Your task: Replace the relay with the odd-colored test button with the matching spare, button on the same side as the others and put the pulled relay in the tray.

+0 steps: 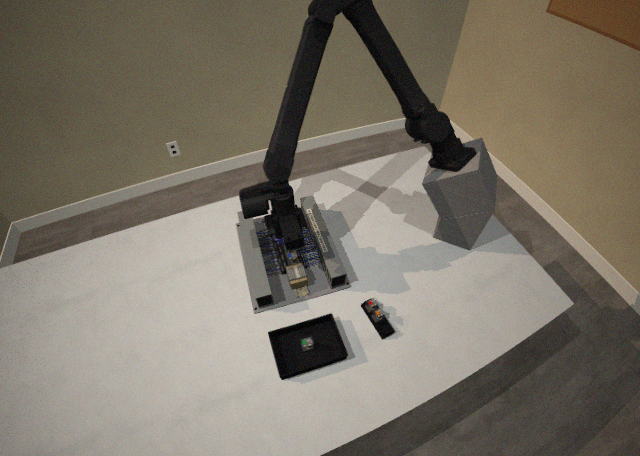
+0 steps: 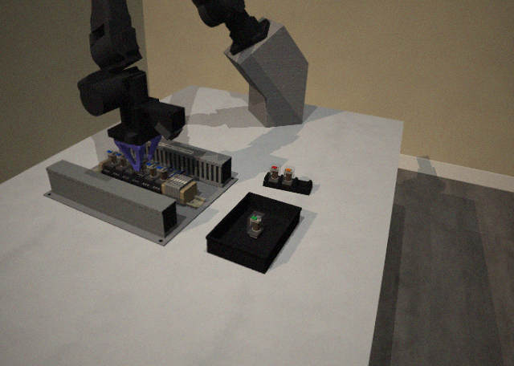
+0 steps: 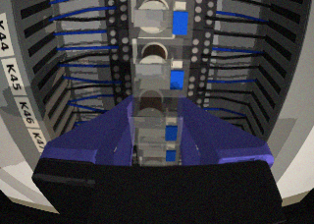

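My gripper (image 2: 143, 164) (image 3: 156, 103) is shut on a clear relay with a blue button (image 3: 171, 132), in the middle of the socket row. Its button is on the same side as those of the neighbouring relays (image 3: 154, 69) (image 2: 161, 172). Its base is hidden, so its exact depth cannot be told. A green-button relay (image 1: 307, 343) (image 2: 255, 224) is in the black tray (image 1: 330, 355) (image 2: 234, 255). The black spare holder (image 1: 385, 329) (image 2: 307, 187) carries a red-button relay (image 1: 370, 304) (image 2: 274, 173) and an orange-button relay (image 1: 378, 314) (image 2: 287, 175); its third place is empty.
Grey slotted ducts (image 2: 112, 198) (image 2: 199, 159) flank the row on both sides, with thin wires between. Terminal blocks (image 1: 296, 274) (image 2: 176, 186) stand at the row's near end. The tray and the holder are beyond the panel's near edge.
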